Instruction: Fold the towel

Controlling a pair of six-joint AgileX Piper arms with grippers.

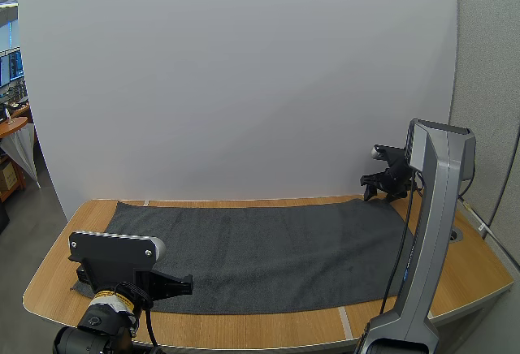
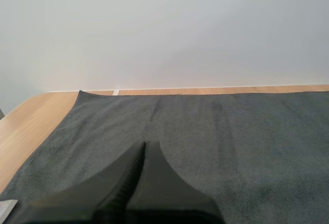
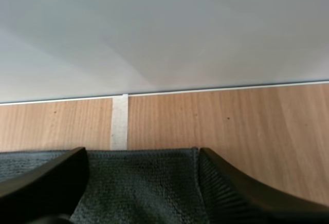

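At the near left edge of the bench, the left tool has its fingers closed together into one wedge, holding nothing, over the near left part of the towel. The dark grey towel lies spread flat along the bench. At its far right corner the right tool stands with fingers apart, the corner between them, ungripped.

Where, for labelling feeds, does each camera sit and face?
High: behind and above the bases, looking down on towel and table; left arm, right arm show.
Left wrist: low over the towel, facing its far edge; left jaws shut.
Right wrist: at the towel's far right corner, facing the table's back; right jaws open astride it.
Shared: the towel.
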